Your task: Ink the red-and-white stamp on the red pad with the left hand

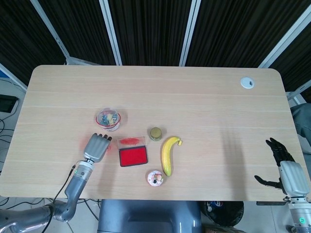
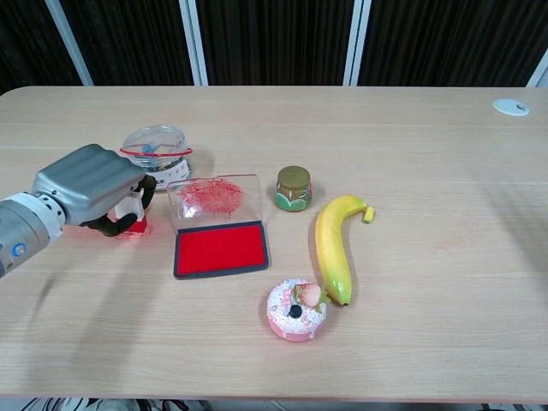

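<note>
The red-and-white stamp (image 2: pixel 134 213) stands left of the red pad (image 2: pixel 221 248), with its red base low over the table. My left hand (image 2: pixel 88 182) grips it from the side, fingers curled round its white top. In the head view the left hand (image 1: pixel 97 147) covers the stamp almost completely. The red pad (image 1: pixel 133 157) lies open, and its clear lid (image 2: pixel 214 196) stands up at the pad's far edge. My right hand (image 1: pixel 284 169) hovers above the table near its right front corner, fingers spread and holding nothing.
A clear bowl (image 2: pixel 157 146) of small items sits just behind the left hand. Right of the pad are a small green-gold jar (image 2: pixel 294 187), a banana (image 2: pixel 336 244) and a pink doughnut (image 2: pixel 296 310). A white grommet (image 2: pixel 510 106) is at the far right.
</note>
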`<state>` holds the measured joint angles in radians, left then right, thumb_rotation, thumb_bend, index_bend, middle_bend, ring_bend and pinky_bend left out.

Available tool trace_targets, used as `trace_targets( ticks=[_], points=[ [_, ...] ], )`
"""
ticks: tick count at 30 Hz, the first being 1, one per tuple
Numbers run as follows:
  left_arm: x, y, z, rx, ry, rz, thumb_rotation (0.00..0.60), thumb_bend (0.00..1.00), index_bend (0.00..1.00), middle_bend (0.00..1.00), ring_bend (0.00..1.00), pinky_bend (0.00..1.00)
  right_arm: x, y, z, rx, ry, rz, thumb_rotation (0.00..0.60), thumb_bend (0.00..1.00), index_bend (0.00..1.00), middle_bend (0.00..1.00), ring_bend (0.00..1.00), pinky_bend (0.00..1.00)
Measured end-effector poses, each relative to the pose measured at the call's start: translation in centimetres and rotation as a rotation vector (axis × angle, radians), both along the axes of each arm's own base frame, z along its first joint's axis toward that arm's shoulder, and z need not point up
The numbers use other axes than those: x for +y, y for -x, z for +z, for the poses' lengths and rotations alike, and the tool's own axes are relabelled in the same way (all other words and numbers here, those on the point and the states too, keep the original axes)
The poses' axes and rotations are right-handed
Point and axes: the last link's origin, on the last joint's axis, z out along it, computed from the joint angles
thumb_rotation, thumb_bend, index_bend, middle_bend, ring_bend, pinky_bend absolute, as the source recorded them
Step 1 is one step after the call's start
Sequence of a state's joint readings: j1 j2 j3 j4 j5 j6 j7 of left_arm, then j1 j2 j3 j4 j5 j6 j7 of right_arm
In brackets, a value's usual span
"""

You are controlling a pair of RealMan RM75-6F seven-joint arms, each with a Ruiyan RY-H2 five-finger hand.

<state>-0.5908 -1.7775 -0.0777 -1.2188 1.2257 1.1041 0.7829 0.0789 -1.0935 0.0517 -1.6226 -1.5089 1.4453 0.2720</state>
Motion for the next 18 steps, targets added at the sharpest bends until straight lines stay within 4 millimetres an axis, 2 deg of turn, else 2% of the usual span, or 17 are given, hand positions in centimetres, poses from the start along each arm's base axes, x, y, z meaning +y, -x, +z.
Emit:
trace_targets(
  ticks=[18],
  points=[
    [-0.05,0.34,0.15,0.021,-0.018,0.008,0.600,0.40,0.55,0.56,0.48,0.57,0.04,-0.03,-0.03,0.001,-0.001,0.001,0.600,0.15,0.00,0.00,0.00,0.18]
  ],
)
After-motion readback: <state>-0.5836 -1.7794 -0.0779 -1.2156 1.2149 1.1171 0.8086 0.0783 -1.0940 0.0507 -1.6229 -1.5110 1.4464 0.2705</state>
